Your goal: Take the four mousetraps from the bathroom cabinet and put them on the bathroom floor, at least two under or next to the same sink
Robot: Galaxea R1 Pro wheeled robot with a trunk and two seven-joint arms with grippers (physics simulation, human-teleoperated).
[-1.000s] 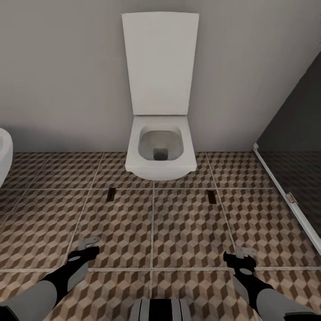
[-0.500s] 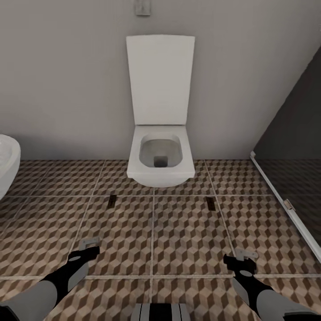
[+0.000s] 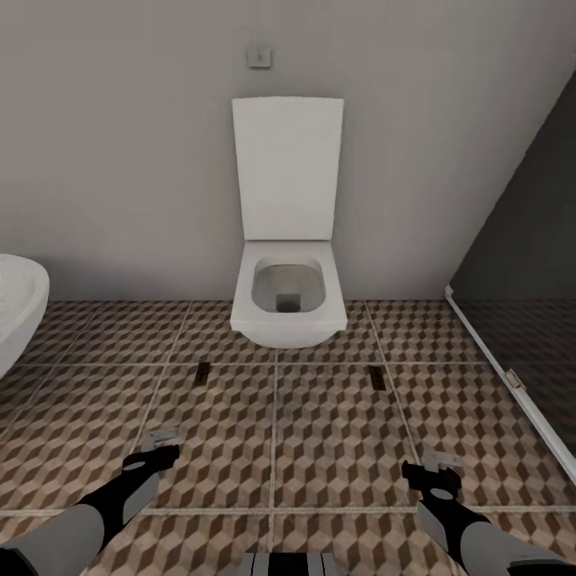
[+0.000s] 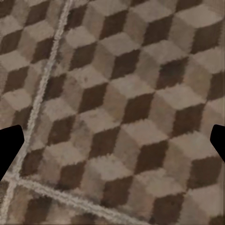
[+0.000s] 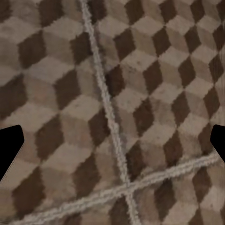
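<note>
On the bathroom floor [image 3: 336, 432] of square tiles with a brown, beige and white cube pattern, 2 small dark flat rectangular objects lie in front of the white toilet [image 3: 288, 296], one toward the left [image 3: 203, 370] and one toward the right [image 3: 378, 378]; they are too small to tell whether they are mousetraps. The toilet's lid stands raised against the grey wall [image 3: 120, 160], with a small grey square plate [image 3: 258, 57] on the wall above it. A rounded white fixture [image 3: 18, 316] shows at the left edge, and a dark glass panel [image 3: 528, 264] with a white lower frame runs along the right. The left gripper [image 3: 160, 450] and the right gripper [image 3: 438, 472] hang low over the tiles, well apart. In both wrist views the dark fingers [image 4: 8, 149] [image 5: 9, 146] sit at opposite edges, spread wide with nothing between them but tile and pale grout lines.
</note>
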